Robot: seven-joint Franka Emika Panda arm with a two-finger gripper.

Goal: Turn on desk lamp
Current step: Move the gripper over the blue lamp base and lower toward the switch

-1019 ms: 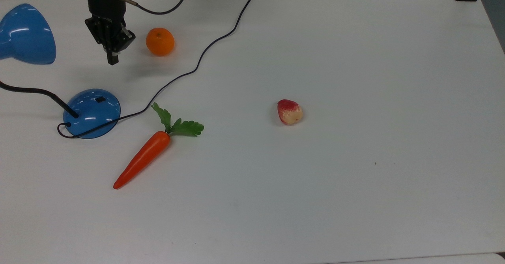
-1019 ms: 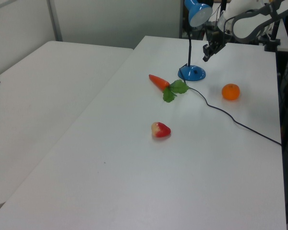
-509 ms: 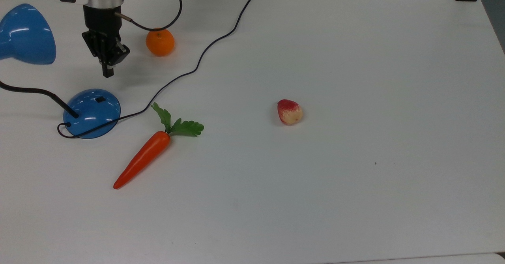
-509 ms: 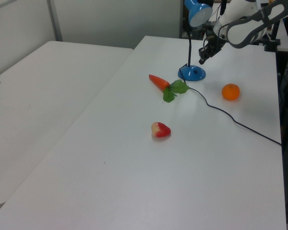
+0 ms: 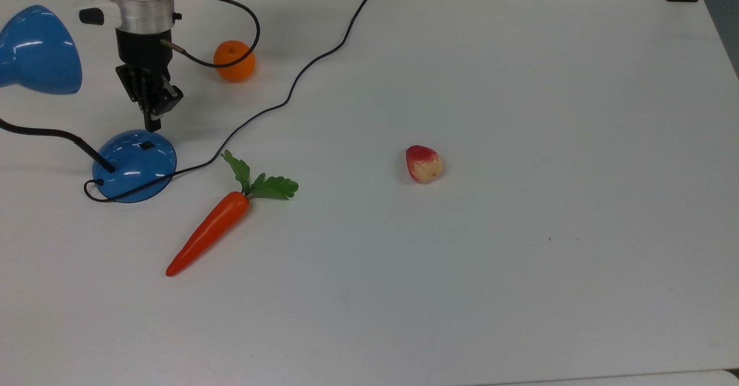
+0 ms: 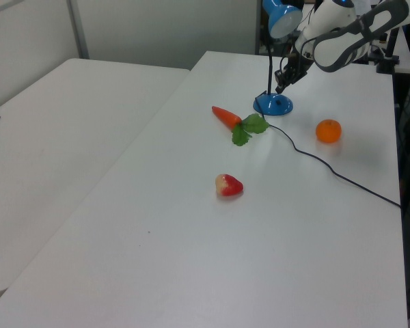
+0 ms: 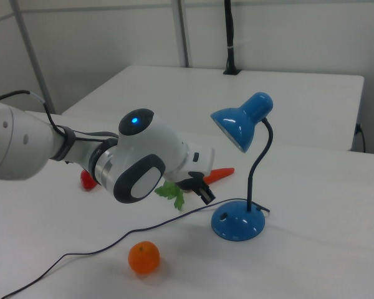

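The desk lamp stands at the top view's left: a glossy blue domed base (image 5: 130, 169) with a small black switch (image 5: 147, 144), a thin black neck (image 5: 58, 135) and a blue cone shade (image 5: 37, 51). It also appears in the left view, base (image 6: 273, 104), and in the right view, base (image 7: 237, 224) under the shade (image 7: 237, 128). My gripper (image 5: 152, 125) is shut, with nothing held. Its tip hovers at the base's far rim, just short of the switch. It is close beside the base in the left view (image 6: 279, 87) and the right view (image 7: 209, 198).
The lamp's black cord (image 5: 288, 94) snakes from the base across the table to the far edge. An orange (image 5: 234, 61) lies just right of my arm in the top view. A toy carrot (image 5: 211, 230) lies near the base, and a red-and-cream fruit (image 5: 424, 164) sits mid-table.
My gripper has travelled from beside the orange toward the lamp base and lowered, its tip now at the base's rim. The lamp and the other objects have not moved.
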